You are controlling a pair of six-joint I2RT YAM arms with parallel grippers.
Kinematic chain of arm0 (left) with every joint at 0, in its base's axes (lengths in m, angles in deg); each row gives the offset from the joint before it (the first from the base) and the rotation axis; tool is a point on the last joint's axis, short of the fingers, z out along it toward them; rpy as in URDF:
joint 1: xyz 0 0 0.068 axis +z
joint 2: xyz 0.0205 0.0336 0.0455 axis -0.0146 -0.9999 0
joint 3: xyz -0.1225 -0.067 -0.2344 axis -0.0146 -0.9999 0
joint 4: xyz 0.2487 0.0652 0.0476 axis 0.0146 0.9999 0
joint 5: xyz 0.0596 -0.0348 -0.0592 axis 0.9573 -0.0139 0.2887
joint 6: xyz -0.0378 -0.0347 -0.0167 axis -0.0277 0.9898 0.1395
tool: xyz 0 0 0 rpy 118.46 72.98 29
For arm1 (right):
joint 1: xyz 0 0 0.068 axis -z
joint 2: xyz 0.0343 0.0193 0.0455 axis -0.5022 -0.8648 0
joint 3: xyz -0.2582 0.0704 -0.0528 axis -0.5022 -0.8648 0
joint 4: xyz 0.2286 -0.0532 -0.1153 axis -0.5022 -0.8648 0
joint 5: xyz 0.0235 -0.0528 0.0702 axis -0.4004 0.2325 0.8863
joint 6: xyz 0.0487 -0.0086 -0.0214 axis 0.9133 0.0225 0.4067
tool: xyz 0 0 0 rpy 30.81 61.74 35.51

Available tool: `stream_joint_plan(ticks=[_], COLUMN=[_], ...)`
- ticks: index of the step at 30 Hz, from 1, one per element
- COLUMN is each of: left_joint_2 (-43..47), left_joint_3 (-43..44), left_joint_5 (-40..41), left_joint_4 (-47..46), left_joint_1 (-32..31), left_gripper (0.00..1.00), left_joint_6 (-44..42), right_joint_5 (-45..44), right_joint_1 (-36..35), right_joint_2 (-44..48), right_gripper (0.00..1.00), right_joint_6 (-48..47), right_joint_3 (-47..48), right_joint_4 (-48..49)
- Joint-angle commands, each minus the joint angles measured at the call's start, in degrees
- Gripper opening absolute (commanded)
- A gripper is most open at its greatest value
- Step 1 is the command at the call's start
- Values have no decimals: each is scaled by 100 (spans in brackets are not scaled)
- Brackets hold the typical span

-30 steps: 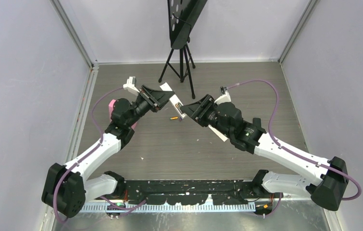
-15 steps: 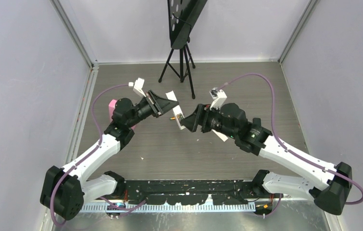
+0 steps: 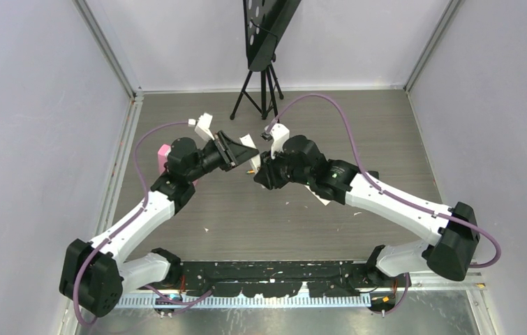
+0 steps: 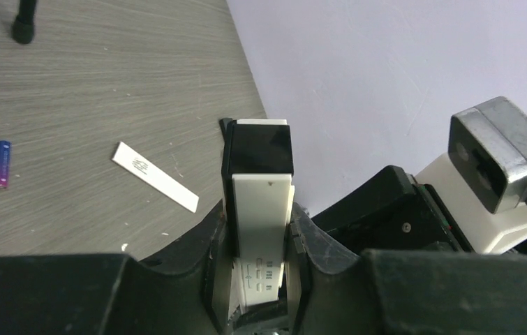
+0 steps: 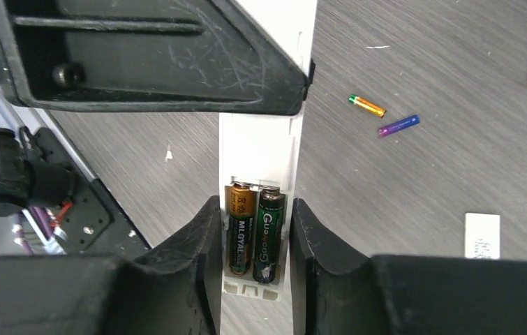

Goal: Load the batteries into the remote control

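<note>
Left pincer is clamped on the sides of the white remote control, which sticks out ahead of its fingers and ends in a black section. Right pincer is likewise closed on the remote control, squeezing the end with the uncovered battery bay. From there the white body runs straight ahead and passes behind the black body of the left pincer, so the two meet nearly nose to nose above the table.

Between the right pincer's fingers, two of the batteries sit side by side in the bay: the reddish-brown battery on the left and the dark battery on the right, both lying lengthwise along the remote control.

Ahead and to the right of the right pincer, the orange-yellow battery and the purple battery lie loose on the table, close together but apart. A small white flat piece lies farther right, level with the fingers.
</note>
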Motion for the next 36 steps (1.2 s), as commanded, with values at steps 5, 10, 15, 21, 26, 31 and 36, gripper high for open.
stream_joint_plan(ticks=[5, 10, 15, 21, 26, 31, 36], left_joint_2=[82, 335, 697, 919, 958, 1024, 1040], left_joint_3=[108, 82, 168, -124, -120, -188, -208], left_joint_5=[141, 707, 1779, 2001, 1895, 1794, 1580], left_joint_4=[375, 1280, 2767, 3150, 3331, 3328, 3197], left_joint_1=[-6, 21, 353, 710, 920, 1008, 1022], left_gripper=[38, 78, 96, 100, 100, 100, 100], left_joint_6=[-166, -645, -926, -904, -1037, -1090, -1144], right_joint_5=[-5, 32, 741, 1111, 1017, 1022, 980], right_joint_1=[-17, -16, 16, 8, 8, 11, -9], right_joint_2=[24, 72, 62, -536, -1025, -1513, -1990], right_gripper=[1, 0, 0, 0, 0, 7, 7], right_joint_6=[-886, -1227, -1346, -1728, -2225, -2581, -2617], right_joint_3=[258, 56, -461, -691, -577, -219, -48], right_joint_4=[-145, -505, -727, -1230, -1619, -2269, -2469])
